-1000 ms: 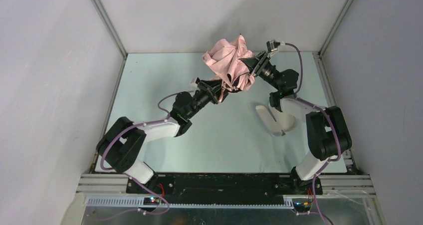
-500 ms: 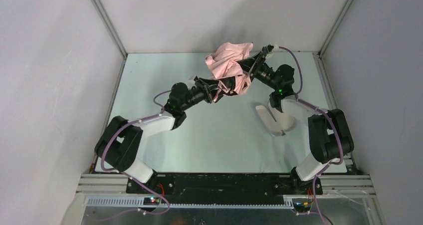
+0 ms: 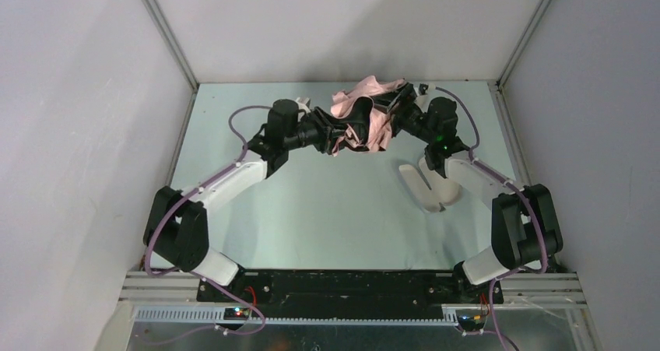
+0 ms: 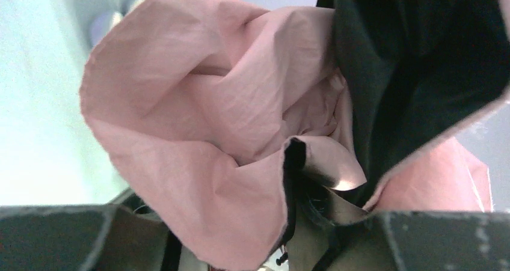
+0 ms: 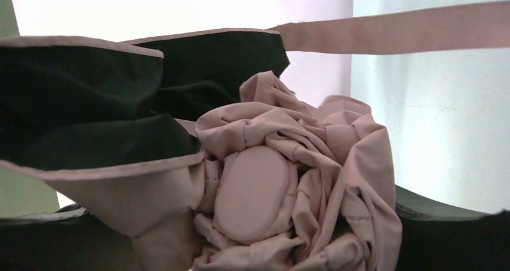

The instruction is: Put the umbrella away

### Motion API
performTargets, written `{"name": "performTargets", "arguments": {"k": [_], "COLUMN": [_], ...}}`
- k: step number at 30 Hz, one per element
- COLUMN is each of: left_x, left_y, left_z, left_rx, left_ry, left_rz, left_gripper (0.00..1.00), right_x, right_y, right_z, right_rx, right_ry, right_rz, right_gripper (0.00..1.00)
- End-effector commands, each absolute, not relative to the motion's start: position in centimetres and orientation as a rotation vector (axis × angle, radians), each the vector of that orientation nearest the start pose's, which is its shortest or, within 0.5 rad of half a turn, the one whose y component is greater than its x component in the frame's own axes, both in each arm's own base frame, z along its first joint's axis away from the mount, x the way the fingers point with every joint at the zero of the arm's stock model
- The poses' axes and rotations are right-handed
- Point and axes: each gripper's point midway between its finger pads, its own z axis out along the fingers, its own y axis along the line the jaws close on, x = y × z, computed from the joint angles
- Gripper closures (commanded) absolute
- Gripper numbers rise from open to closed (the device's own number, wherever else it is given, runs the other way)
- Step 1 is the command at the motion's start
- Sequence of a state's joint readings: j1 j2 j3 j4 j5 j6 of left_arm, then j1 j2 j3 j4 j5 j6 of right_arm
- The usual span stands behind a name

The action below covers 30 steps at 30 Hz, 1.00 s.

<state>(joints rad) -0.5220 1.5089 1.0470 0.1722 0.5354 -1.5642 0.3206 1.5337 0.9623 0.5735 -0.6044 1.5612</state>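
Pink umbrella has sunk, still bunched, toward the middle of the tabletop's far edge. Its fabric stays clamped in the left gripper, while the right gripper has just spread wide, apparently releasing. Tidying looks unfinished, and the pale case lies well apart.

Pale oblong case on table

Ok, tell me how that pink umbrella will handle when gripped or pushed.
Probably floppy: the umbrella hangs in loose crumpled folds, so pushing likely shifts fabric, not the whole thing. Likely light, since the cloth looks thin. The smooth oval cap may slip in a pinch.
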Motion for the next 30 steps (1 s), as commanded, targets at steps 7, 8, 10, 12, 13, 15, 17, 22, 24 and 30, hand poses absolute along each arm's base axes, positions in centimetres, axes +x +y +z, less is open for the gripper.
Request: {"name": "performTargets", "arguments": {"k": [7, 8, 10, 12, 13, 15, 17, 22, 24, 30], "left_x": [28.3, 27.9, 27.1, 26.3, 26.2, 25.6, 25.0, 24.8, 25.2, 26.7], "left_y": [-34.4, -34.6, -35.2, -35.8, -35.9, -36.2, -36.1, -36.2, -35.9, -35.0], "left_z": [26.8, 27.0, 27.3, 27.7, 27.7, 27.8, 26.8, 25.4, 25.0, 24.4], "left_rx": [0.032, 0.08, 0.153, 0.223, 0.236, 0.304, 0.378, 0.542, 0.585, 0.663], "left_ry": [2.26, 2.245, 2.215, 2.176, 2.165, 2.139, 2.162, 2.171, 2.171, 2.124], "left_rz": [-1.343, -1.32, -1.316, -1.31, -1.297, -1.264, -1.185, -0.986, -0.884, -0.558], "left_gripper": [1.0, 1.0, 1.0, 1.0, 1.0, 1.0, 1.0, 1.0, 1.0, 1.0], "right_x": [33.2, 33.3, 33.5, 33.9, 34.0, 34.2, 34.0, 32.9, 32.4, 32.1], "right_y": [29.9, 29.9, 29.9, 29.9, 29.9, 29.9, 30.1, 30.6, 30.7, 30.2], "right_z": [30.7, 30.6, 30.5, 30.5, 30.5, 30.6, 30.3, 29.3, 28.5, 28.2], "right_rx": [0.735, 0.744, 0.78, 0.813, 0.832, 0.854, 0.876, 0.905, 0.943, 1.003], "right_ry": [2.049, 2.047, 2.045, 2.031, 2.027, 2.021, 2.053, 2.168, 2.215, 2.244], "right_rz": [2.002, 2.002, 2.005, 2.012, 2.017, 2.026, 2.028, 1.976, 1.949, 1.922], "right_gripper": [0.13, 0.13, 0.13, 0.13, 0.13, 0.13, 0.14, 0.22, 0.27, 0.66]}}
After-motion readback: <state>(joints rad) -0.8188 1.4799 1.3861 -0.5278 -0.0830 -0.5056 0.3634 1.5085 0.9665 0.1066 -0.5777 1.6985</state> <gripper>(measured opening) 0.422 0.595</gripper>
